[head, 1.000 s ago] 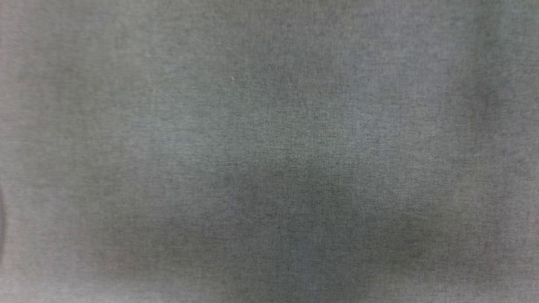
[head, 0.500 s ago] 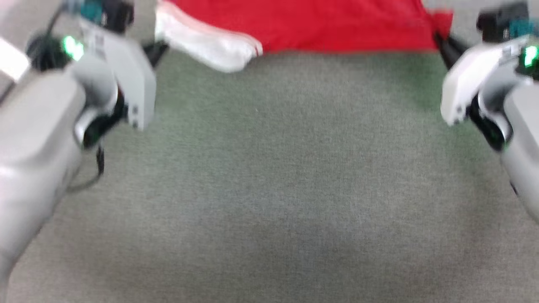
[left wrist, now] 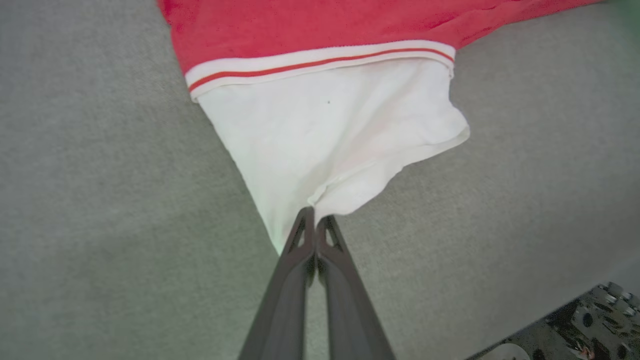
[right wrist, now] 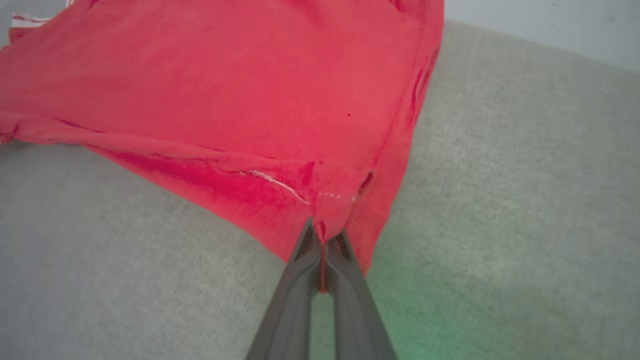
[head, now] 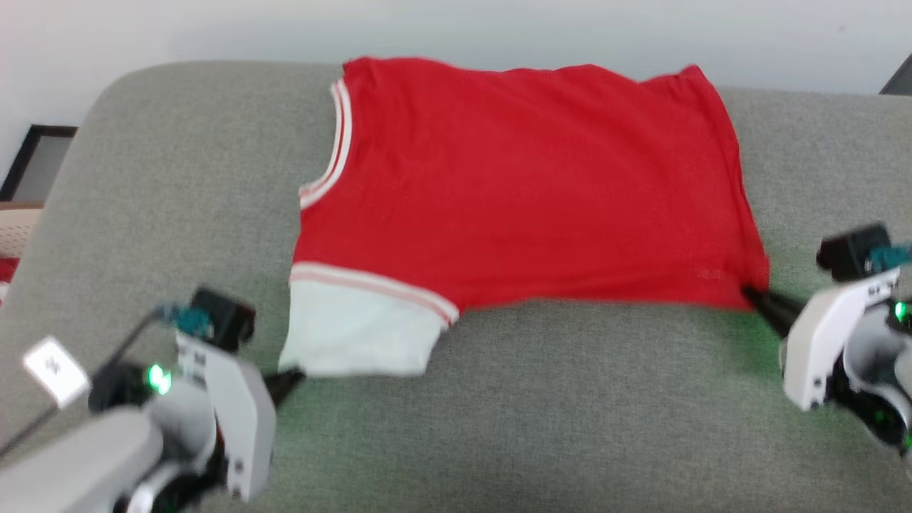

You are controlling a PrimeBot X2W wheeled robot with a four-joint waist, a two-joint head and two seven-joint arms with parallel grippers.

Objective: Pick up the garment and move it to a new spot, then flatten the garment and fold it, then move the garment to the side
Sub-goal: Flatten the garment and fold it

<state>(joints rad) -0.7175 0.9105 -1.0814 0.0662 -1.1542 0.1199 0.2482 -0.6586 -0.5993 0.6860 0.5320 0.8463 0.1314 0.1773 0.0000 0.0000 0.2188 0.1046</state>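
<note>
The garment lies spread on a grey cushioned surface, plain red side up, with a white short sleeve and red-white striped trim at its left. In the head view my left gripper sits at the sleeve's near corner. The left wrist view shows that gripper shut on the edge of the white sleeve. At the right, my right gripper pinches the near right hem corner. In the right wrist view the gripper is shut on a fold of the red cloth. No print is visible.
The grey cushioned surface runs wide in front of the garment and rounds off at the far left. A pale wall stands behind it. A dark frame leans at the far left. Metal hardware shows past the cushion's edge.
The head camera has tilted up: bare grey cloth first, then the garment's near edge, now the whole garment. Both grippers stay shut on its near corners.
</note>
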